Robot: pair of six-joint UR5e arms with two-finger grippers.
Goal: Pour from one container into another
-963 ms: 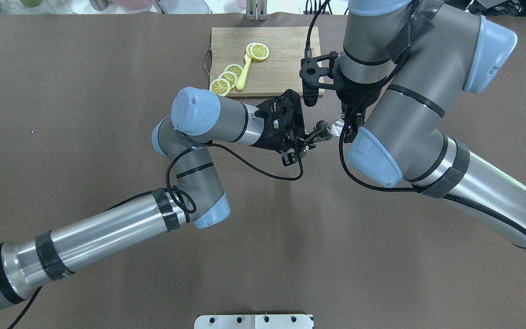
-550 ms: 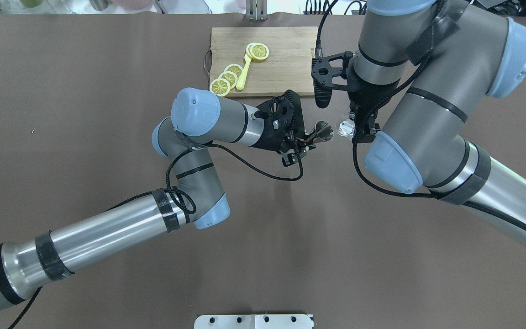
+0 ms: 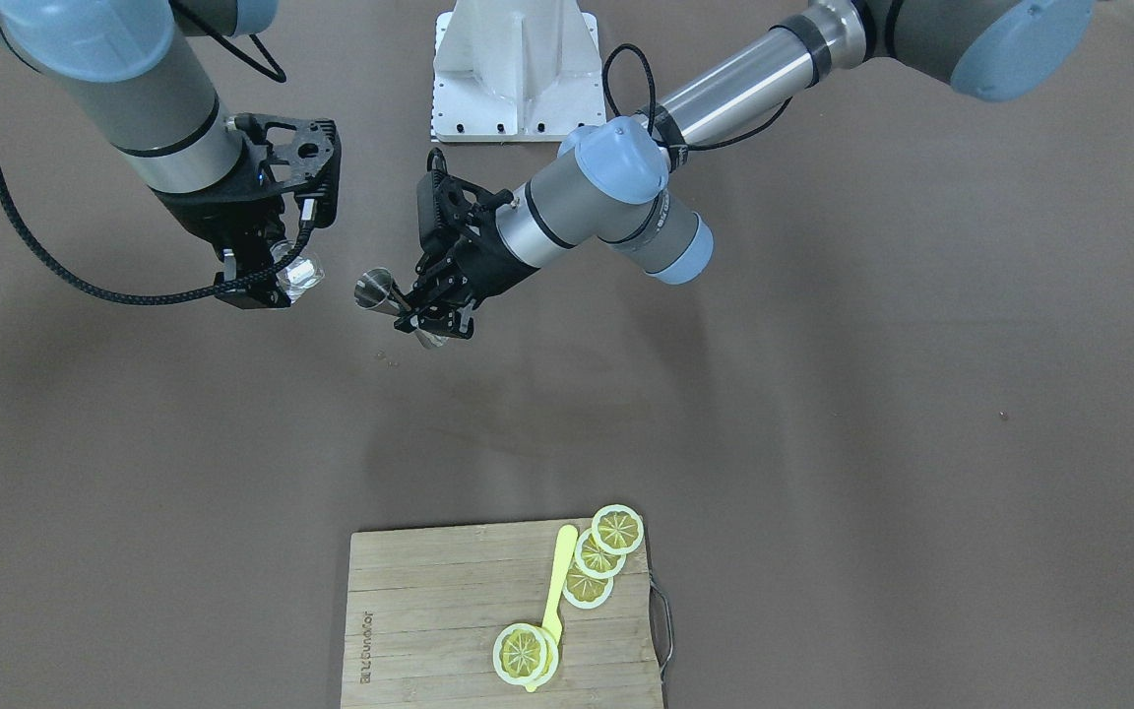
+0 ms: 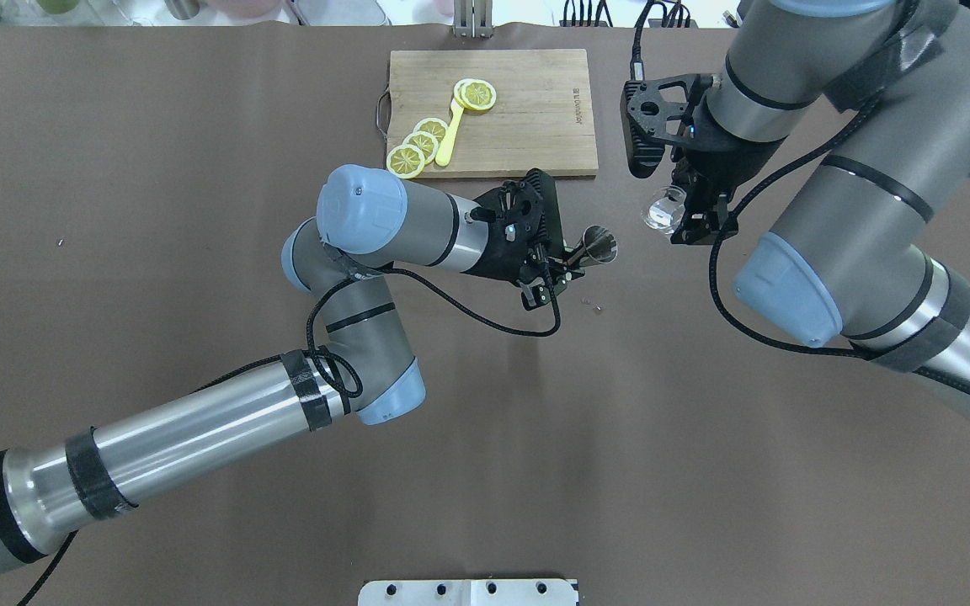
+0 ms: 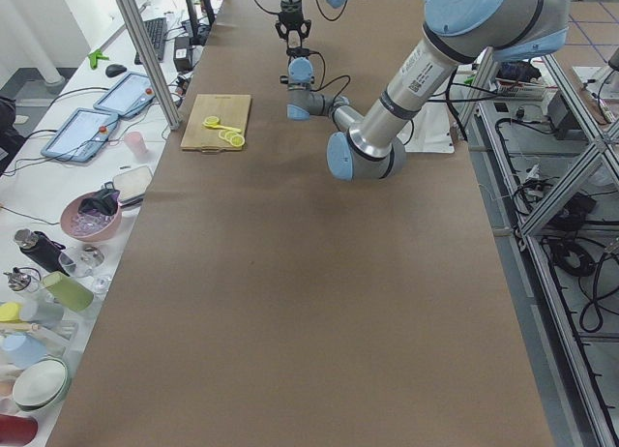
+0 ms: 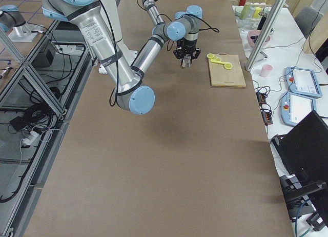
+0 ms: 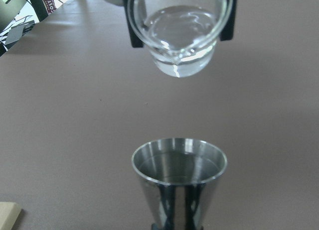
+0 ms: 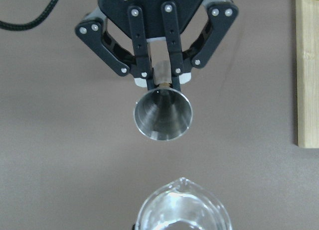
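Note:
My left gripper (image 4: 563, 263) is shut on the stem of a steel jigger (image 4: 599, 247), held above the table with its mouth tilted toward the right arm. In the right wrist view the jigger (image 8: 162, 115) shows its open cone, with the left gripper (image 8: 160, 83) behind it. A small clear glass beaker (image 4: 663, 210) with a spout sits in my shut right gripper (image 4: 691, 217), off to the jigger's right with a gap between them. The left wrist view shows the beaker (image 7: 178, 31) above and beyond the jigger (image 7: 178, 177), mouth facing up. A few small drops (image 4: 593, 305) lie on the table below.
A wooden cutting board (image 4: 527, 101) with lemon slices (image 4: 422, 143) and a yellow spoon (image 4: 449, 139) lies at the far side, just beyond both grippers. The robot's base plate (image 4: 468, 592) is at the near edge. A side table (image 5: 58, 273) holds bowls and cups.
The right arm has drawn the beaker away to the right and slightly farther back, opening a gap to the jigger. The left arm has hardly moved. Drops now show on the table.

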